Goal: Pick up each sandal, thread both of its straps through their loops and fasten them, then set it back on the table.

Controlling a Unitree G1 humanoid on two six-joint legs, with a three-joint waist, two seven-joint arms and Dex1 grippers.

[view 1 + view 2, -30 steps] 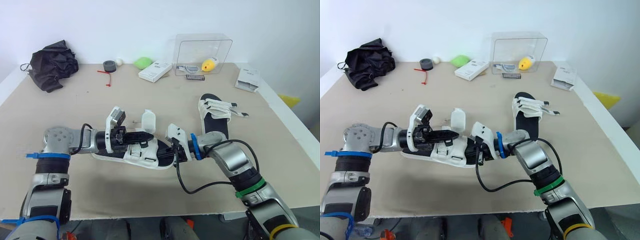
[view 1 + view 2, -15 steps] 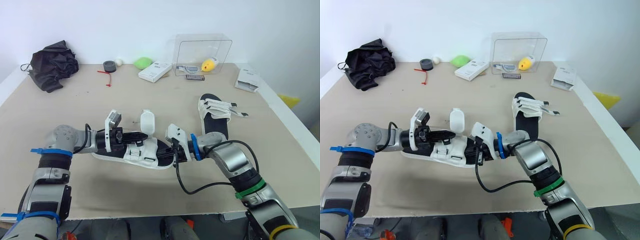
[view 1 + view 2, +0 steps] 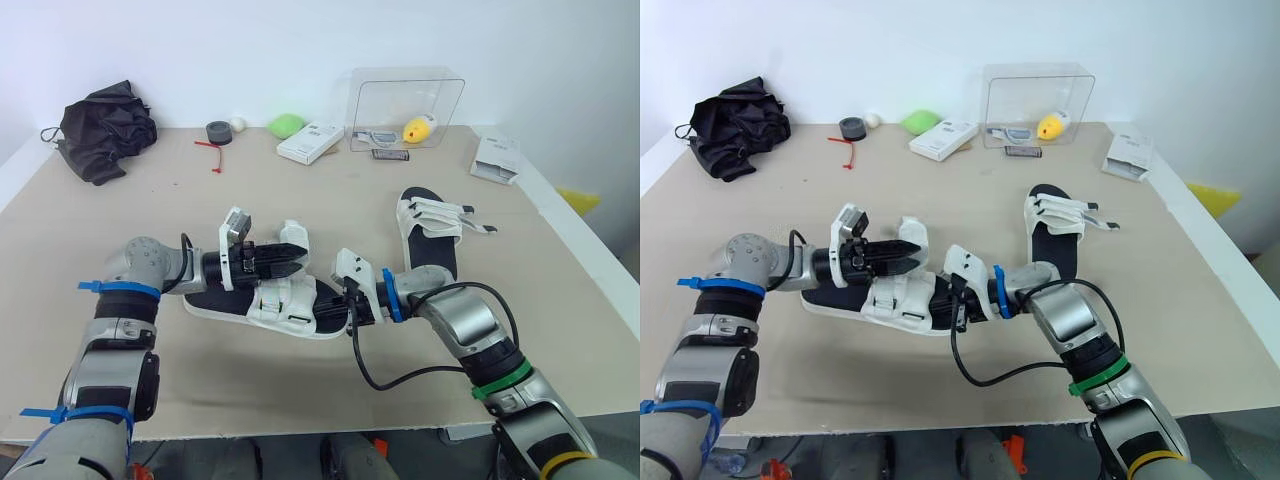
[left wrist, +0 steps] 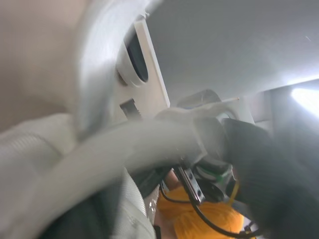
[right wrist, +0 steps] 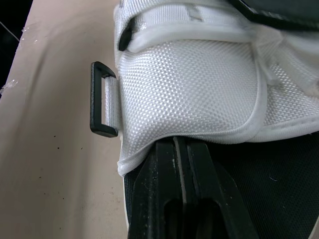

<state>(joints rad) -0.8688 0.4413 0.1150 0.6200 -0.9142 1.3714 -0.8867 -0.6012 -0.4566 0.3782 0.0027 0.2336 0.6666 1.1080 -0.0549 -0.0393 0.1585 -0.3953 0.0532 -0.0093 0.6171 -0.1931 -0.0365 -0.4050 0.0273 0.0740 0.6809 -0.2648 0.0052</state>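
Sandal (image 3: 285, 300) left of second sandal (image 3: 432, 245)

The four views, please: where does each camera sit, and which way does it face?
Left eye view: on the head, facing forward and down over the table; left gripper and right gripper meet at the near sandal.
Right eye view: beside it, same aim, same arms.
Left wrist view: on the left wrist, close against a white strap.
Right wrist view: on the right wrist, along its shut fingers toward a black loop.
Shared: that sandal.
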